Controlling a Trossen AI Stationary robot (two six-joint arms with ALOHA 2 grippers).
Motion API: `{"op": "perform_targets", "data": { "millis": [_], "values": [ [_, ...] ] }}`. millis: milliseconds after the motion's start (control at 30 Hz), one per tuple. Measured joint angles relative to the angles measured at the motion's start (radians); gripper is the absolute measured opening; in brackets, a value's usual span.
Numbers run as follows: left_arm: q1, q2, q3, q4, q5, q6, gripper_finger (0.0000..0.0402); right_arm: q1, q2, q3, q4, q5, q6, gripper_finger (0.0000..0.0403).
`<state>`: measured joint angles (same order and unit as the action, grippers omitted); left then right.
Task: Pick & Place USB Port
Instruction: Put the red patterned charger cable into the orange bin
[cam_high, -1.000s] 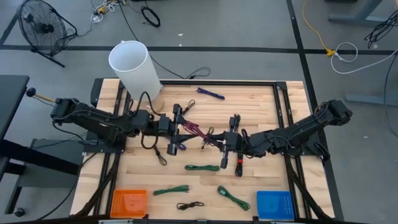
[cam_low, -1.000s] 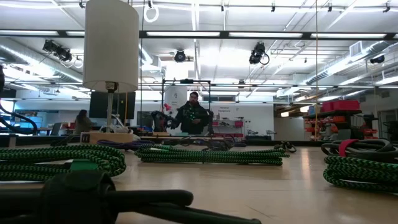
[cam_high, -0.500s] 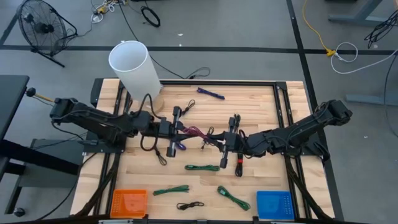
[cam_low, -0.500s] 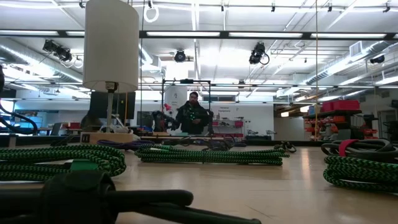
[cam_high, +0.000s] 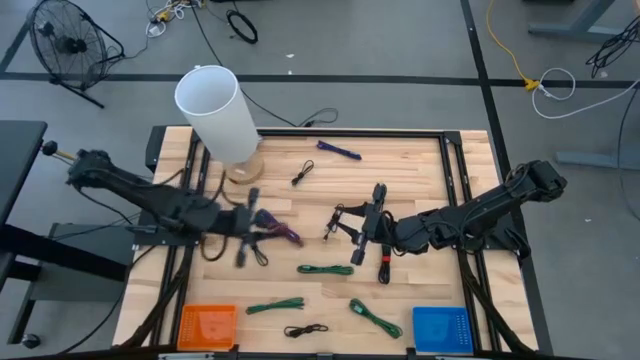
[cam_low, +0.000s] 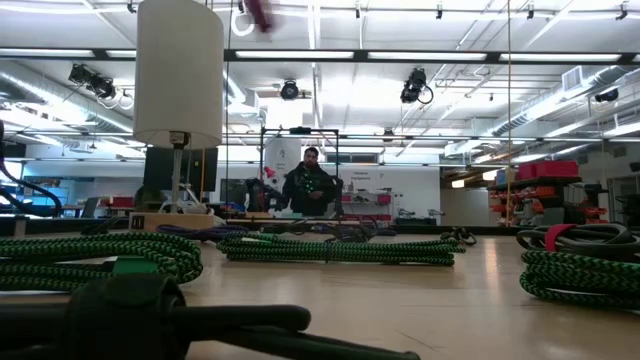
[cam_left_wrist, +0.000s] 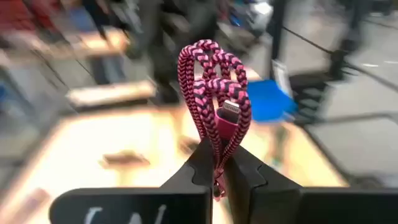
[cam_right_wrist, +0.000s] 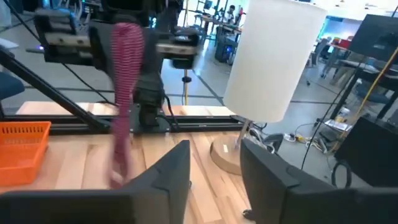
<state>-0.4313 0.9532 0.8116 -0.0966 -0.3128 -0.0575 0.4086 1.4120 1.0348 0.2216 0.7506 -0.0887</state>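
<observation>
Left gripper (cam_left_wrist: 217, 171) clamped on pink cable (cam_left_wrist: 216, 93) above the surface (cam_high: 420, 180), right gripper (cam_right_wrist: 214, 165) with fingers apart near mid-surface, holding nothing.

About eleven cables (cam_high: 325, 269), two bins (cam_high: 207, 326), one lamp (cam_high: 213, 110).

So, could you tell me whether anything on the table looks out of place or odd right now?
Mostly no: the cables lie scattered loosely on the table, none in the orange bin or blue bin. The one oddity is a white lamp standing at the far left corner. The left end effector holds a bundled pink cable.
</observation>
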Motion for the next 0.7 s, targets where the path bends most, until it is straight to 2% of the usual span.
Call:
{"op": "perform_targets", "data": {
  "millis": [200, 333, 433, 567, 700],
  "values": [
    [-0.216, -0.151, 0.001, -0.34, 0.009, -0.319, 0.0018, -0.007, 0.0, 0.0, -0.005, 0.11, 0.0, 0.0157],
    [-0.337, -0.198, 0.001, -0.536, 0.025, -0.579, 0.0018, -0.01, 0.0, 0.0, -0.01, 0.132, 0.0, 0.0154],
    [-0.406, -0.195, 0.0, -0.597, 0.04, -0.742, 0.0018, -0.016, 0.0, 0.0, -0.009, 0.132, 0.0, 0.0151],
    [-0.465, -0.147, 0.0, -0.632, 0.146, -0.911, 0.0018, -0.028, 0.0, 0.0, -0.011, 0.132, 0.0, 0.0151],
    [-0.505, -0.074, 0.0, -0.651, 0.188, -1.04, 0.0018, -0.035, 0.0, 0.0, -0.015, 0.132, 0.0, 0.015]
  ]
}}
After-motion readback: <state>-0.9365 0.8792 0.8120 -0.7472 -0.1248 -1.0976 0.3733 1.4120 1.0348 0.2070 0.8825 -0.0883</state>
